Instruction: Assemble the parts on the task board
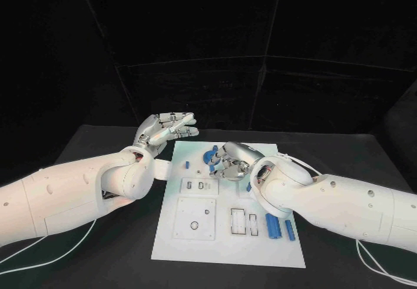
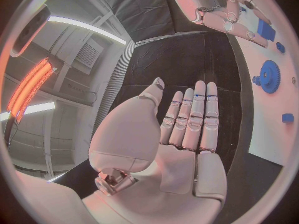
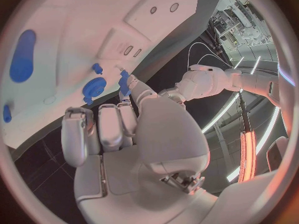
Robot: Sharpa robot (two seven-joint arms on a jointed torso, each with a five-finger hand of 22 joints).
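Board: the white task board (image 1: 228,241) lies in the middle of the black table (image 1: 96,144), long side running away from the robot.
Left hand: the left hand (image 1: 165,129) is raised off the board's far left corner, fingers straight and together, palm flat, holding nothing.
Right hand: the right hand (image 1: 230,161) is curled down over the far half of the board. In the right wrist view a small blue piece (image 3: 124,82) sits at its fingertips, seemingly pinched; I read this as the part now being placed.
Gear: a blue gear (image 1: 211,158) sits on the board's far half, just beside the right hand, apparently seated already.
Small peg: a blue peg (image 1: 186,164) stands near the board's left edge.
Waiting parts: several blue bars (image 1: 279,228) lie by the board's right edge, near the robot, not yet fitted.
Open slots: the rectangular recesses (image 1: 243,221) near the board's middle look unfilled.
Progress: early to midway by my judgement; gear in, one piece in hand, bars and slots left.
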